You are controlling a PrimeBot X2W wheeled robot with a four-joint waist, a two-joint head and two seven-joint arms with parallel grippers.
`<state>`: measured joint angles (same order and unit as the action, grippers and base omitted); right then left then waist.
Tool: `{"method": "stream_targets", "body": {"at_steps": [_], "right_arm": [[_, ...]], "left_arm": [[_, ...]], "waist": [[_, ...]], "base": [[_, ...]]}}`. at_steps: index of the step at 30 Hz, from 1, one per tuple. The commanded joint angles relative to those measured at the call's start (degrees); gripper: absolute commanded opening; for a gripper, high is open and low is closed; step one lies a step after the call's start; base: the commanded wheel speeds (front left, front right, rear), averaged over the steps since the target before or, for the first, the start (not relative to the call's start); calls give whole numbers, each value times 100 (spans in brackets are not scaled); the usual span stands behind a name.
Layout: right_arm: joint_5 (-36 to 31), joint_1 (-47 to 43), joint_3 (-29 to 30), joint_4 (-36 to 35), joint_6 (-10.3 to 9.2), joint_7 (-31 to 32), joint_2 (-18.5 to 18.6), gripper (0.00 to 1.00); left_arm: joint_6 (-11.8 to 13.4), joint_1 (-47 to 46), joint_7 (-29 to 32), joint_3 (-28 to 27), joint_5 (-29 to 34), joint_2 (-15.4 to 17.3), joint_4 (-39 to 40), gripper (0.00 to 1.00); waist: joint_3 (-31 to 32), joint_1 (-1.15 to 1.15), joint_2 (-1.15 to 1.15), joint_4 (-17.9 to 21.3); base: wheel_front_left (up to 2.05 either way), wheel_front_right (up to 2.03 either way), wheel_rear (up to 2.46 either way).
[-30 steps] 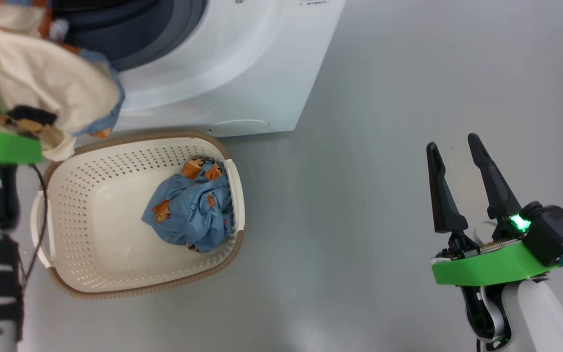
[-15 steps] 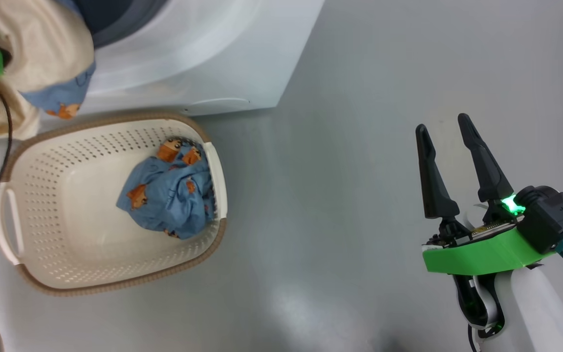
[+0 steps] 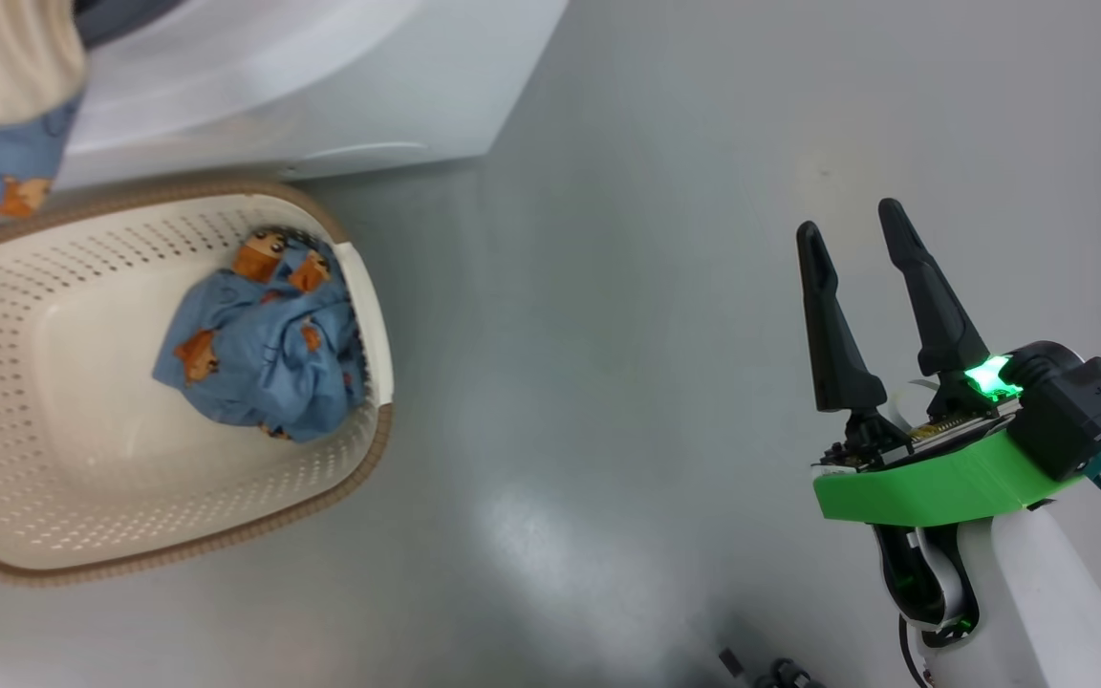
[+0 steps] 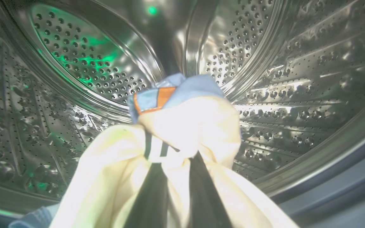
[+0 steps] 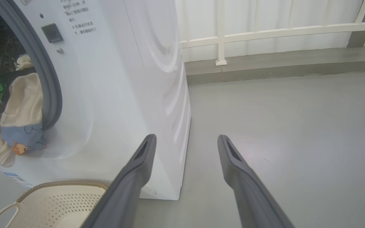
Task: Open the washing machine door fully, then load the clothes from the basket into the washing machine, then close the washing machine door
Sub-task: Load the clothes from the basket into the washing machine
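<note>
Left end effector [image 4: 173, 164]: clenched on the cream garment [image 4: 185, 126]; dark fingers [image 4: 150, 196] half buried in the cloth, tips hidden.
Left end effector position: at the mouth of the drum [image 4: 296, 63], pointing in at the perforated steel wall.
Cream garment: bunched over the fingers; in R wrist view it hung [image 5: 24, 98] across the gasket [image 5: 51, 91], part in, part out.
Blue piece [image 4: 169, 91]: light blue w/ orange print, bunched w/ the cream garment; in head view it dangled [image 3: 6, 162] just above the basket's far rim. Couldn't tell if the fingers pinched it too.
Right end effector [image 3: 849, 222]: released, fingers spread wide, nothing btwn them; it hung over bare floor [image 3: 656, 287], well apart from basket and clothes.
Right end effector, own view [image 5: 186, 139]: pointed past the machine's front corner.
Basket [image 3: 53, 277]: on the floor, just in front of the washing machine [image 3: 321, 86]; its rim also showed in R wrist view [image 5: 59, 196].
Blue bundle [image 3: 254, 354]: crumpled in the basket against the R-hand wall, orange figures showing; rest of the basket bottom bare.
Washing machine, R wrist view [image 5: 112, 95]: white front w/ small printed text and a blue label [image 5: 14, 177] low at the corner.
Background: pale railing [image 5: 265, 31] behind the floor.
</note>
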<state>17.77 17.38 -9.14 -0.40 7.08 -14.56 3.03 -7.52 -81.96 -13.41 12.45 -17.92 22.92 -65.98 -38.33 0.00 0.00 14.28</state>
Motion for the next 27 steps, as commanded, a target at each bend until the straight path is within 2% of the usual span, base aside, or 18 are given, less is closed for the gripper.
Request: {"method": "stream_targets", "body": {"at_steps": [1,7,11,20,25,27], "right_arm": [[50,15,-137,-163,41,-44,-14,100],[112,31,-197,-226,41,-44,-15,100],[133,49,-176,-258,41,-44,-15,100],[200,176,-207,-297,41,-44,-15,100],[222,207,-227,-318,41,-44,-15,100],[229,213,-228,-319,41,-44,-15,100]], "left_arm": [[3,-183,7,0,52,323,52,0],[3,-642,-65,69,-19,473,-175,0],[3,-861,-144,59,-85,527,46,0],[109,-718,-157,-615,85,729,1914,0],[99,-483,-158,-901,298,687,2489,0],[79,-350,-158,-960,361,627,2465,0]], "waist": [[-154,0,0,124],[-329,0,0,226],[-409,0,0,238],[-542,0,0,235],[-574,0,0,239],[-577,0,0,236]], "base": [[0,0,0],[0,0,0],[0,0,0],[0,0,0],[0,0,0],[0,0,0]]}}
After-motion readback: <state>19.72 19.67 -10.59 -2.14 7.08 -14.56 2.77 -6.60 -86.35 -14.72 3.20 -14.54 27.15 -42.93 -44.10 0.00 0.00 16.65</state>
